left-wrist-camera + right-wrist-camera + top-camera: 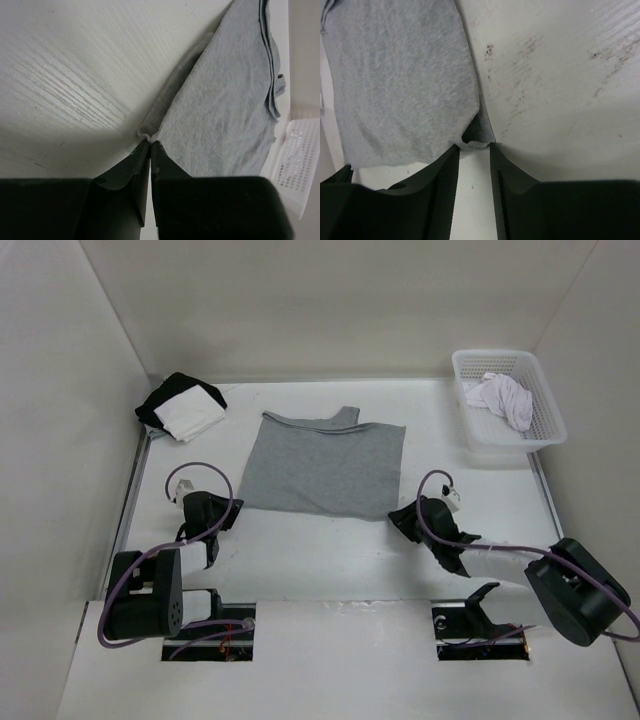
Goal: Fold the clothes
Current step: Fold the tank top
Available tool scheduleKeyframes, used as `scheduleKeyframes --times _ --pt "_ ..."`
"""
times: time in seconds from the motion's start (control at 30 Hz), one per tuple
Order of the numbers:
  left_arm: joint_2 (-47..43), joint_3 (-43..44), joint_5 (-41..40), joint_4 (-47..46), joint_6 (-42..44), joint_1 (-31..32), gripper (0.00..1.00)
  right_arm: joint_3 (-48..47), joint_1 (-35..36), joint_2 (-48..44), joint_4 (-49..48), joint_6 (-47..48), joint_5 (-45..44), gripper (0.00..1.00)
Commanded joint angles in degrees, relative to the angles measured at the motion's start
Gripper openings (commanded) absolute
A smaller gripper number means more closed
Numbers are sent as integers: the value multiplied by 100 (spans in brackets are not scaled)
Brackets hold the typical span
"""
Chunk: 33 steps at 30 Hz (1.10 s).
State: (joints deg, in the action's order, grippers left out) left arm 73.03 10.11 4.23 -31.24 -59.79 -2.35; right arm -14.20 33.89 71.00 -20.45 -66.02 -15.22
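From above, the 2 arm bases sit nearest. Beyond them the left gripper (232, 508) and right gripper (398, 516) reach the near corners of the grey top (325, 465), which lies flat in the middle of the table (330, 560).

Left wrist: the jaws are pressed together, pinching the top's corner.

Right wrist: the jaws stand apart, with the top's lifted corner between their tips, unclamped.

Top external camera: high above the grey top (322, 465), looking down at it whole. Both wrist cameras: close at its near corners, facing its far edge. All views share it.
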Motion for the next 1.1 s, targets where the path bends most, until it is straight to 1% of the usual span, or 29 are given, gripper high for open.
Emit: scheduleKeyframes --times 0.0,0.17,0.33,0.4,0.53,0.6,0.63,0.73,0.77,0.8,0.87,0.93,1.0,1.07 --pt "-167 35 148 -128 90 -25 3 -66 -54 291 -161 -69 -130 34" --pt "-211 88 148 -119 90 -7 3 -101 -194 414 -275 -131 -192 25" --pt "-237 105 105 -119 90 2 3 -276 -212 721 -337 -78 -200 13" --pt "-237 114 78 -119 99 19 2 -329 -255 827 -398 -34 -200 11" --pt "-342 149 87 -136 73 19 0 -391 -265 802 -487 185 -209 0" --pt "-666 228 122 -66 29 72 0 -382 -221 382 -382 396 -384 0" --pt "-946 289 87 38 -15 168 0 -373 -116 14 -216 527 -481 0" --pt "-2079 640 -123 828 2 484 0 -531 288 -1444 811 932 -893 0" --pt "-2605 842 -272 1248 72 555 0 -740 489 -2188 1467 1177 -1112 0" --pt "-3097 1087 -413 1670 151 582 0 -908 613 -2614 1891 1327 -1271 0" --pt "-3942 1719 -589 2462 353 573 0 -1504 929 -3598 2910 1801 -1666 0" --pt "-4436 2344 -642 2999 573 634 0 -2285 1263 -4241 3711 2284 -2079 0" --pt "-4683 2837 -669 3351 618 783 0 -3164 1632 -4506 4213 2741 -2352 0" --pt "-4851 3259 -721 3546 635 950 0 -4017 2053 -4534 4443 3146 -2572 0"
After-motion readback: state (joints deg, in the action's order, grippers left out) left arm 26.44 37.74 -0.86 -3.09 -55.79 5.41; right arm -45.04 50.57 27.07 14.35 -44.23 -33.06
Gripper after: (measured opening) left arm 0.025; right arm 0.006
